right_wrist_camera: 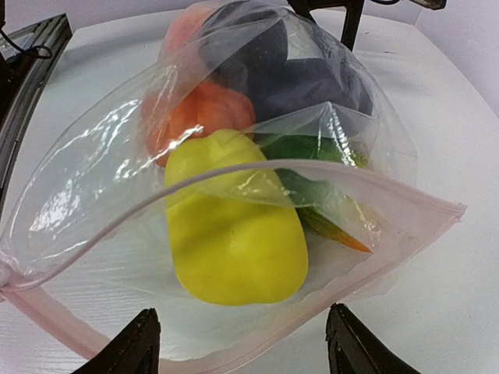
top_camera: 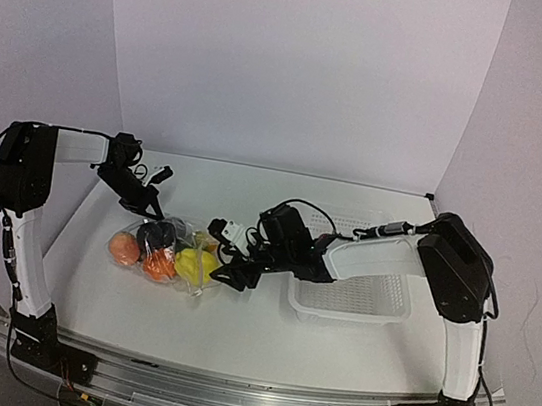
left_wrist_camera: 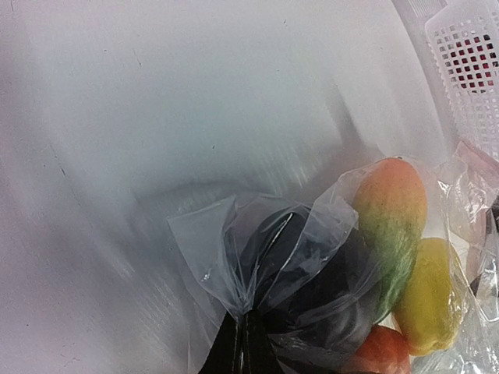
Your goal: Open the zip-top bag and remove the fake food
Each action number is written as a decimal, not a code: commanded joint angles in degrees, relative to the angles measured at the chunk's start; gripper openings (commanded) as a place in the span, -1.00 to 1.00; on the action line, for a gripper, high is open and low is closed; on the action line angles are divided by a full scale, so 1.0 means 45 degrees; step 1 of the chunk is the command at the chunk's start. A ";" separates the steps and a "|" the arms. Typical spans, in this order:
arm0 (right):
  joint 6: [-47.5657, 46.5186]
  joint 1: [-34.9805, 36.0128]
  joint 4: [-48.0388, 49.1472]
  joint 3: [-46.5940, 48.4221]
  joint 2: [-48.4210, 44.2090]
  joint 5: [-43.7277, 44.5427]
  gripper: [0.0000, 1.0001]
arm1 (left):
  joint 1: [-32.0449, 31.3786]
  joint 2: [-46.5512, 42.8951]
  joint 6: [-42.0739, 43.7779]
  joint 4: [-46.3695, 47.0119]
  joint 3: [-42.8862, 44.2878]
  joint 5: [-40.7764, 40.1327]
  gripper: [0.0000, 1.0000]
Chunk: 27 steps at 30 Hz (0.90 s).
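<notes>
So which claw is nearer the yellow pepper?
Right. The right claw stands open at the mouth of the zip-top bag, facing the yellow pepper; the left claw pinches the far end.

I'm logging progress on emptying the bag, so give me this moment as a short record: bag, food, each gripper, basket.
zip-top bag: mouth open, facing the right arm
fake food: one red piece is in the basket, every other visible piece is inside the bag, yellow one nearest the mouth
left gripper: shut on the bag's closed end
right gripper: open, at the bag's mouth, holding nothing
basket: white mesh, right of the bag, apart from it
</notes>
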 commanded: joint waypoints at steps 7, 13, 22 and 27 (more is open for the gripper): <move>-0.0450 0.0771 0.0339 -0.0914 -0.2161 0.2403 0.29 | 0.0004 -0.0026 0.0128 -0.0082 0.0201 -0.0295 -1.00; -0.0673 0.0760 0.0284 -0.0363 -0.1418 0.1936 0.22 | -0.0003 0.0062 0.0074 -0.0009 0.0260 -0.0251 -1.00; -0.0424 0.0151 0.0255 0.0484 0.0069 0.1356 0.11 | -0.0005 -0.0044 0.0175 -0.0048 0.0259 -0.0292 -1.00; -0.0459 0.0211 0.0016 0.0990 0.0424 0.0205 0.16 | -0.0004 -0.0013 -0.0016 0.0043 0.0234 -0.0186 -1.00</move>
